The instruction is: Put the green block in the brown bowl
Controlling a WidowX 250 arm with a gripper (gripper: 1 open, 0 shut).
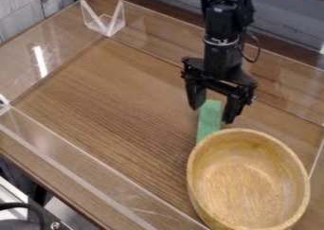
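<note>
We see wood-grained counter (108,97), white wire-like holder (104,18) near its far edge, dark hand (213,103) open over flat green block (209,120), round tan wooden bowl (247,180) just beside the block.

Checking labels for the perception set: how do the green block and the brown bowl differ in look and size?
Color: the block is plain green; the bowl is light tan.
Shape: the block is a narrow straight bar; the bowl is round and hollow with a thick rim.
Size: the block is much smaller than the bowl.
Shared: both sit on the wooden table.
</note>
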